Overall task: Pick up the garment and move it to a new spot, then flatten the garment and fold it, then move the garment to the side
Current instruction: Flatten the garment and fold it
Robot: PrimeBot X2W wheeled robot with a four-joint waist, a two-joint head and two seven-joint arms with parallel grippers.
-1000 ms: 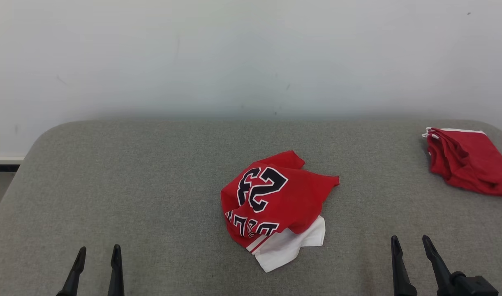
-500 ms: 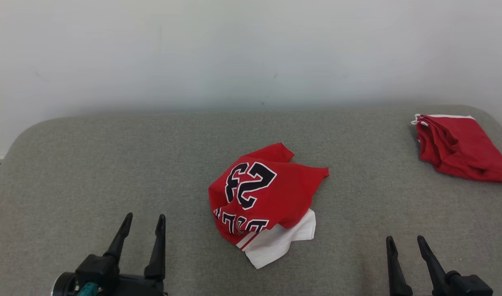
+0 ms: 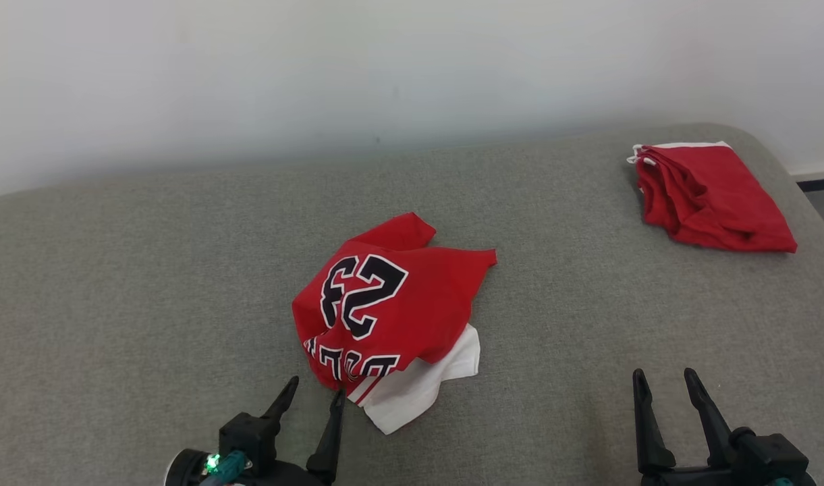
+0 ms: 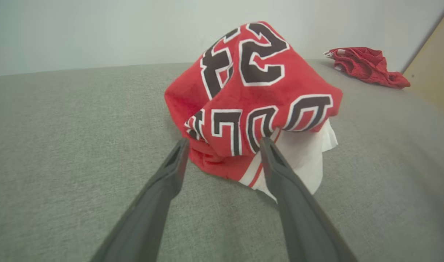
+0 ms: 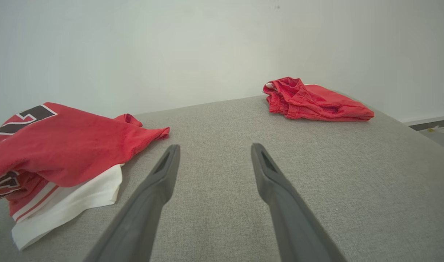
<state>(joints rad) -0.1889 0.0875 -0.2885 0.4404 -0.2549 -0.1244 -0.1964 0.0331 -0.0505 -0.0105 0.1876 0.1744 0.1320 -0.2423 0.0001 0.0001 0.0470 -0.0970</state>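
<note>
Jaws on my left gripper [image 4: 224, 142] are standing spread as wide as they go and gripping nothing, their tips sitting right at the near edge of the garment [image 3: 385, 297]. I cannot tell from the wrist view whether one tip is touching the white hem [image 4: 309, 160] or hovering just above it. The garment is lying crumpled in a mound around the middle of the grey padded surface [image 3: 148, 270], number uppermost, with a white layer poking out beneath on my side. To do this pick-up well, I am judging that I should be going in low, getting one finger under the bunched edge and one over it, and closing on several layers at once so nothing is slipping out on the lift. My right gripper [image 3: 663, 374] is sitting off to the right, equally wide and empty, well apart from the garment. Farther back, near the right corner, a folded red cloth [image 3: 712, 196] is lying, so I am favouring a new spot away from it.
</note>
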